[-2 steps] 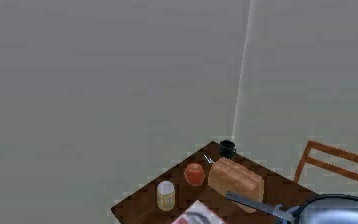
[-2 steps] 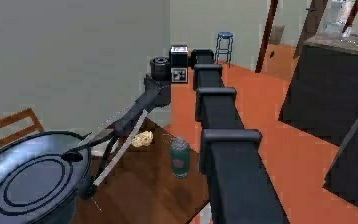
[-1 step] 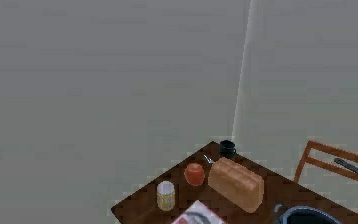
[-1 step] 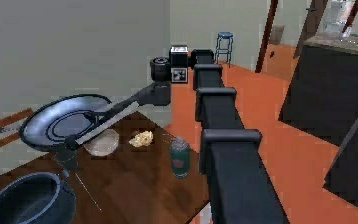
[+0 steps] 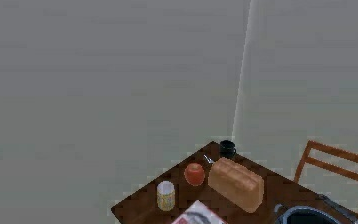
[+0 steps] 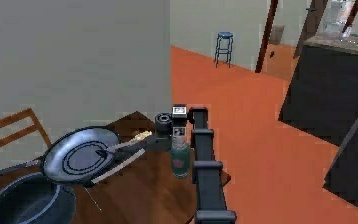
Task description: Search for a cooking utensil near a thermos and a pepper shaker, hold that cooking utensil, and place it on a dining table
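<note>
In the forward view the wooden desk (image 5: 137, 208) carried, from the left, a small pale jar with a white cap (image 5: 165, 195), a round red fruit (image 5: 194, 174) and a loaf of bread (image 5: 237, 184), with a dark cup (image 5: 227, 149) behind the loaf. A wooden chair (image 5: 332, 165) stood drawn up at the right. Food on the desk and a chair pulled in to it suggested this was the dining table, the place the utensil was meant to reach.

In the arm side view a dark pot (image 6: 27, 200) sat at the desk's lower left. Next to it was a frying pan (image 6: 82, 158), grey inside, which I took for the cooking utensil. It sat over the desktop with its rim tilted toward the camera, as if being brought in to be set down. Whether it rested on the wood or hung above it could not be told.

The pincer (image 6: 137, 148) reached in from the right with its thin fingers running toward the pan. How far they stood apart could not be told, nor whether they had hold of anything. A greenish bottle (image 6: 179, 155) stood at the desk's edge, just beside the arm (image 6: 207, 175), close enough that a sideways move risked knocking it over. Far off across the orange floor stood a stool (image 6: 225, 45).
</note>
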